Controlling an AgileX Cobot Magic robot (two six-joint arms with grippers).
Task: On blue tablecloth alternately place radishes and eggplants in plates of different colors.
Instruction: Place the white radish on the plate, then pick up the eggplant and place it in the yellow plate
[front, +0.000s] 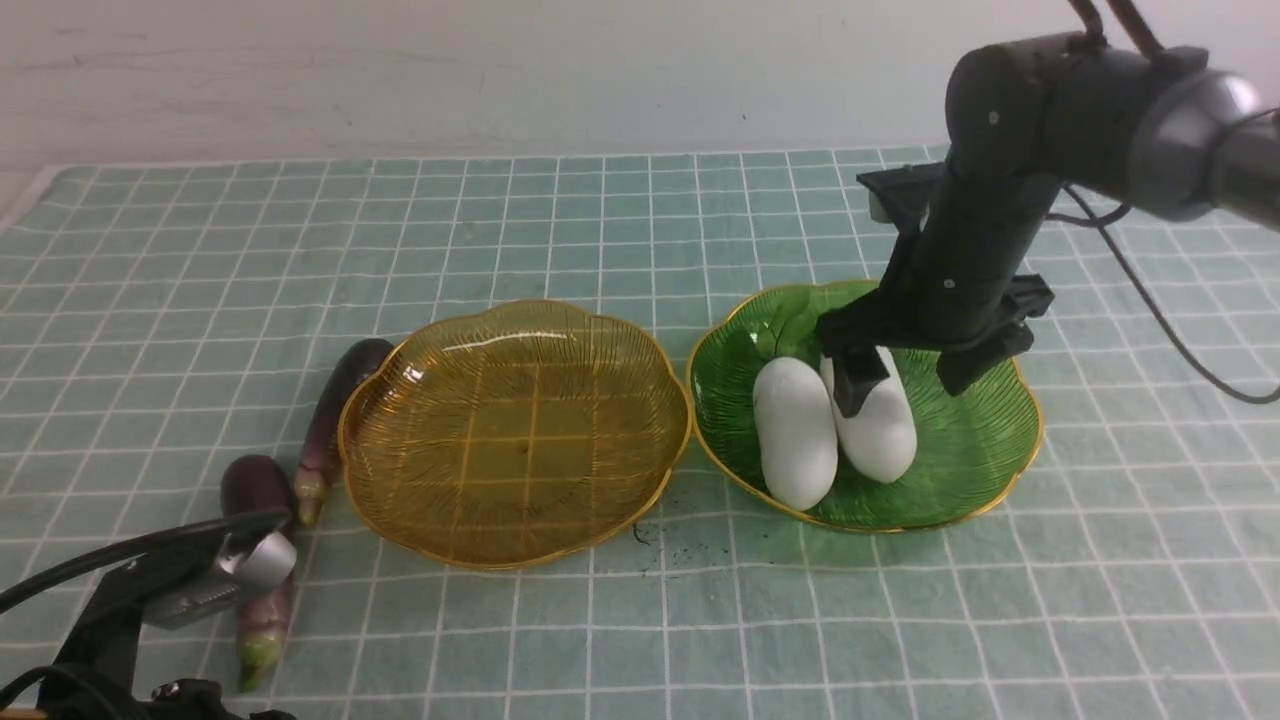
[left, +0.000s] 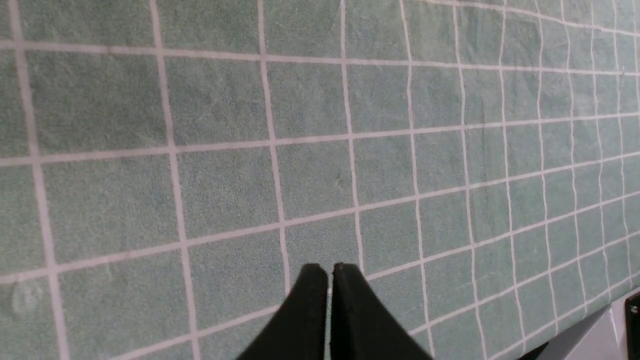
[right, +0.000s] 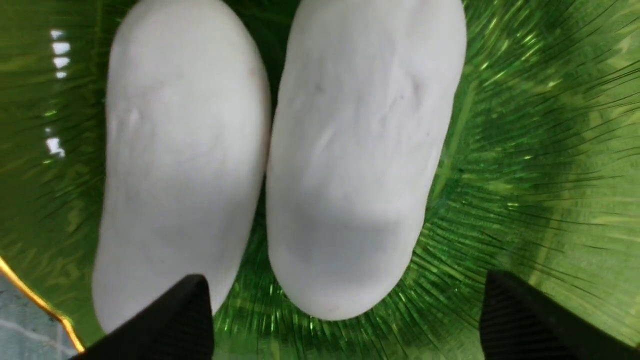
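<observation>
Two white radishes (front: 797, 432) (front: 880, 420) lie side by side in the green plate (front: 975, 455). My right gripper (front: 905, 378) is open just above the right-hand radish (right: 355, 150), its fingers either side of it, holding nothing. The other radish (right: 180, 150) lies beside it. The amber plate (front: 515, 430) holds nothing. One eggplant (front: 335, 420) lies against its left rim, another eggplant (front: 262, 590) nearer the front, both on the blue tablecloth (front: 600, 220). My left gripper (left: 329, 272) is shut and empty over bare cloth; in the front view only its wrist (front: 190, 580) shows.
The two plates stand nearly touching at the middle of the cloth. A pale wall runs behind the table's far edge. The right arm's cable (front: 1160, 320) hangs over the cloth at right. Small dark specks (front: 650, 540) lie in front of the plates.
</observation>
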